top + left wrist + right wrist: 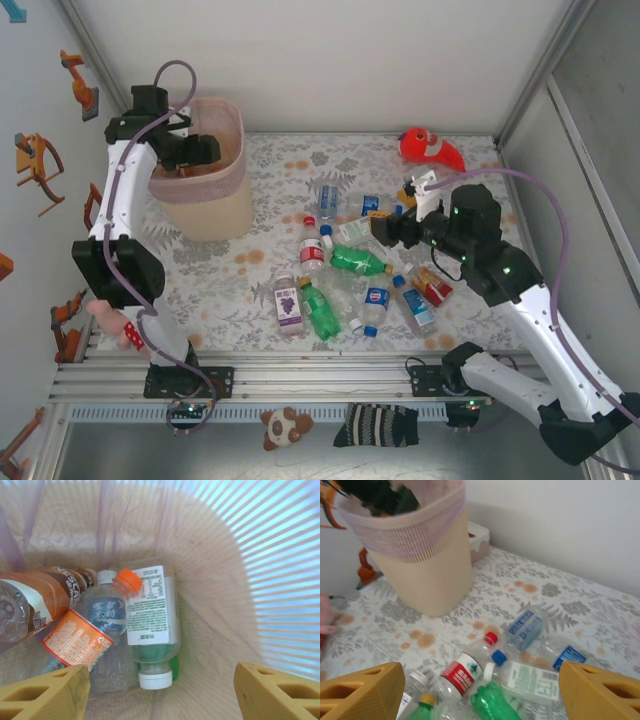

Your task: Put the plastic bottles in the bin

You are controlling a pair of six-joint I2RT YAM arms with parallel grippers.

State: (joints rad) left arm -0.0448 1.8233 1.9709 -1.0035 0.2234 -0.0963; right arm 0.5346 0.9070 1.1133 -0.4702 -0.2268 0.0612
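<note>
The pink mesh bin (pixel 236 122) stands at the back left. My left gripper (pixel 196 150) hangs over its mouth, open, with nothing between the fingers (pixel 47 692). Inside the bin (pixel 215 555) lie several bottles: a white-capped one with a green-and-white label (pixel 150 611), an orange-capped one (pixel 82 639) and a brown-labelled one (pixel 45 597). Several more bottles are scattered mid-table, among them a green one (pixel 356 261) and a red-labelled one (pixel 312 255). My right gripper (pixel 386 230) hovers open above them, near a blue-labelled bottle and a white-capped one (pixel 530 680).
A red-orange fish plush (pixel 430 147) lies at the back right. A pink toy (pixel 115 322) sits by the left arm's base, and a striped sock (pixel 375 425) and a small plush (pixel 285 427) lie below the front rail. Enclosure walls close in on both sides.
</note>
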